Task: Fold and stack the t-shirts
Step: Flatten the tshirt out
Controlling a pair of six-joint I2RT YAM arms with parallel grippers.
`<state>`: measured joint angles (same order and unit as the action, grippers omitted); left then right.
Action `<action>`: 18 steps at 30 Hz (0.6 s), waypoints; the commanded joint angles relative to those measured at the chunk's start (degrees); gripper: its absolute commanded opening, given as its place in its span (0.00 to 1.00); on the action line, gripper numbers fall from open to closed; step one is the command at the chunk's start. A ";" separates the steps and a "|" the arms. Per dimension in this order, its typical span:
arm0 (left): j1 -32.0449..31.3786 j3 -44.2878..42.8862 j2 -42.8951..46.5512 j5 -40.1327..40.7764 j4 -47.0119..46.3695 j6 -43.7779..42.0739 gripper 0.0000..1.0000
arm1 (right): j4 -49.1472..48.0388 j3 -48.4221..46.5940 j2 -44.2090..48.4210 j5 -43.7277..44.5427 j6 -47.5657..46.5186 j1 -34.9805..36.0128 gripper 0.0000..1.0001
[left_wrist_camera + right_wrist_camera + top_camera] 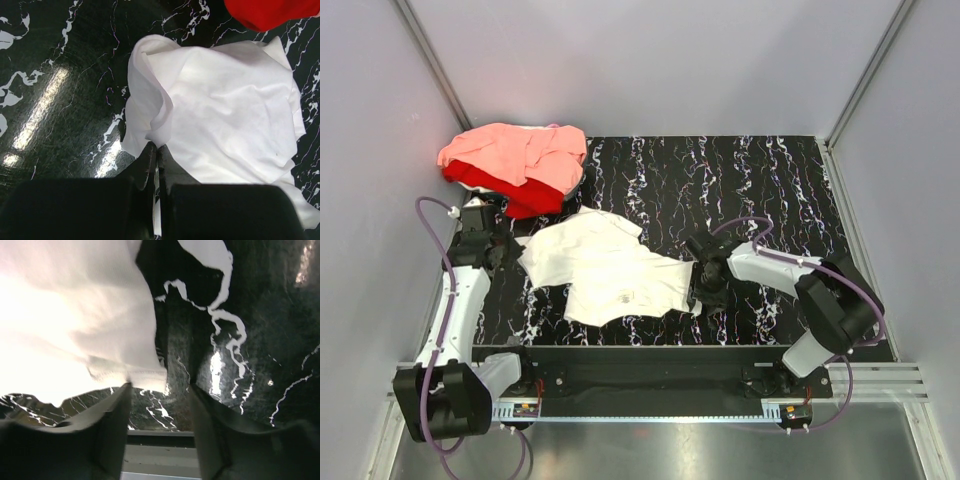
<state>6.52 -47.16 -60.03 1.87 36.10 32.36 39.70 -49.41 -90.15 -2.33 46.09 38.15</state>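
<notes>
White t-shirt [605,268] edge pinched by left gripper [156,150].

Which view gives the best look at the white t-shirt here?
Top external: the white t-shirt shows whole, crumpled on the table. Left wrist shows only one end, pinched in the shut left tool. Right wrist shows a blurred, overexposed edge by the open right tool.

White t-shirt [610,268] between the black left hand [156,150] and black right hand [160,395]; beyond the left hand, a salmon-pink t-shirt [515,150] and a red t-shirt [510,195]; counter [750,180] black, veined white
</notes>
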 commanded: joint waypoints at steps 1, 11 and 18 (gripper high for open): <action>0.51 0.22 1.76 -1.25 -1.91 -1.16 0.00 | -0.94 -3.32 -2.75 1.71 -0.91 0.35 0.53; 1.38 1.01 2.81 -0.90 -2.26 -1.86 0.00 | 0.28 -6.13 -7.39 1.89 -2.05 0.87 0.41; 1.47 1.01 2.73 -0.90 -2.26 -2.21 0.00 | 1.96 -8.60 -9.87 4.44 -3.55 2.98 0.10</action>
<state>7.66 -46.22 -58.37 1.85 35.90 31.40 44.10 -57.95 -98.85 -1.61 43.07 40.18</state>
